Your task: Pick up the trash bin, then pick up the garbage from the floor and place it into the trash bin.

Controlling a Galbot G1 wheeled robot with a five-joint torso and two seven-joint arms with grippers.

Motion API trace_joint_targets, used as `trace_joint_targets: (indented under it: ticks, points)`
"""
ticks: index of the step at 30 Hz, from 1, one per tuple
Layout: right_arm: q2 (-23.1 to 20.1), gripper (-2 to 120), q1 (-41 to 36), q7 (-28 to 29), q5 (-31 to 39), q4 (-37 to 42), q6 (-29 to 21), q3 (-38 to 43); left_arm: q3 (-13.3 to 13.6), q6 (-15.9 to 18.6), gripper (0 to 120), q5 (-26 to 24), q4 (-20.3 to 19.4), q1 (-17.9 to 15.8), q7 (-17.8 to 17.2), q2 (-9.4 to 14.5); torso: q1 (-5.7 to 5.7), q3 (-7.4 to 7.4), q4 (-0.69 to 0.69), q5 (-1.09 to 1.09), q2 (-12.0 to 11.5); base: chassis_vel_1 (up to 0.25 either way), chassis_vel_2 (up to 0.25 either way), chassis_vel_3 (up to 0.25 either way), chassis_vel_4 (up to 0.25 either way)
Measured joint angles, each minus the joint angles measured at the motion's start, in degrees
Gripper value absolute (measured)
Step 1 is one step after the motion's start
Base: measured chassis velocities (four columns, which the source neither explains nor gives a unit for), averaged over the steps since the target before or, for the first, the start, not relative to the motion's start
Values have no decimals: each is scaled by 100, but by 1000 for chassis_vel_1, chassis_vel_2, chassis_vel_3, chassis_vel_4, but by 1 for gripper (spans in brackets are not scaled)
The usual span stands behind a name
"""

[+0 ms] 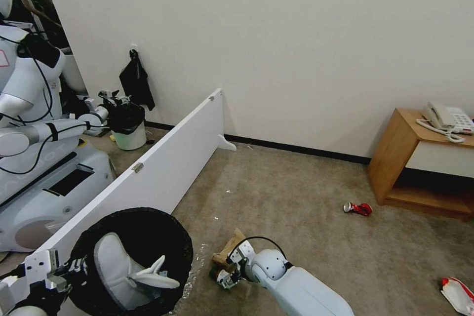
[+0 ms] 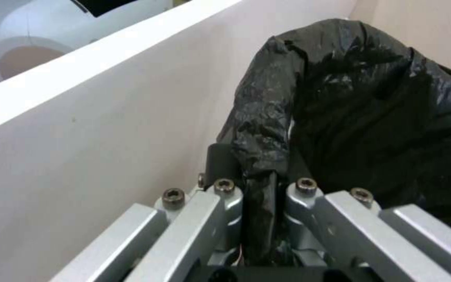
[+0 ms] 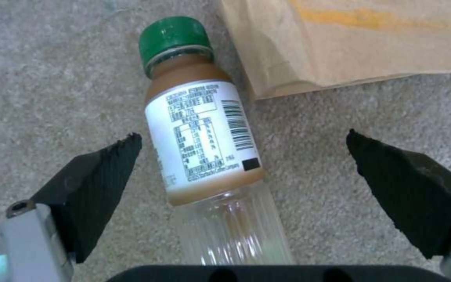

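The right hand is hanging low over the beige-grey short-pile carpet floor, its black fingers spread wide apart on either side of a small green-capped clear bottle with a white label, touching neither side. The bottle is lying on its side on the floor, its cap pointing away from the hand, just beside the edge of a flat brown paper bag.

The left hand is gripping the rim of the round trash bin lined with crinkly black plastic, its fingers pressed together on a fold of the black bag. The bin is sitting at the robot's lower left, next to a long white board, and white slippers are lying inside it.

Farther out on the floor, a crushed red can is lying near a wooden side cabinet, and a red-white snack packet is lying at the right edge.
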Motion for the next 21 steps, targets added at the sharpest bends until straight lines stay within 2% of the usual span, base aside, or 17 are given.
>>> trace_joint_targets:
  ticks: [10, 12, 13, 15, 16, 19, 20, 21]
  points:
    - [156, 98, 107, -40, 196, -334, -65, -15, -47, 6, 4, -34, 0, 9, 0, 9, 0, 0, 0, 0, 0, 0, 0, 0, 0]
    - [193, 90, 121, -56, 319, -435, -86, 14, -49, 7, 4, -37, 0, 9, -1, 9, 0, 0, 0, 0, 0, 0, 0, 0, 0]
    - [193, 90, 121, -56, 319, -435, -86, 14, -49, 7, 4, -37, 0, 9, -1, 9, 0, 0, 0, 0, 0, 0, 0, 0, 0]
    - [222, 81, 124, -70, 418, -505, -102, 46, -50, 8, 4, -39, 0, 8, -1, 9, 0, 0, 0, 0, 0, 0, 0, 0, 0]
    - [222, 81, 124, -70, 418, -505, -102, 46, -50, 8, 4, -39, 0, 8, -1, 9, 0, 0, 0, 0, 0, 0, 0, 0, 0]
    - [241, 64, 126, -80, 478, -570, -105, 72, -50, 10, 4, -43, 0, -2, -4, 15, 0, 0, 0, 1, 0, 0, 0, 0, 0]
    - [241, 64, 126, -80, 478, -570, -105, 72, -50, 10, 4, -43, 0, -2, -4, 15, 0, 0, 0, 1, 0, 0, 0, 0, 0]
    - [253, 58, 128, -80, 492, -604, -107, 76, -50, 10, 4, -46, 0, -5, -5, 16, 0, 0, 0, 0, 0, 0, 0, 0, 0]
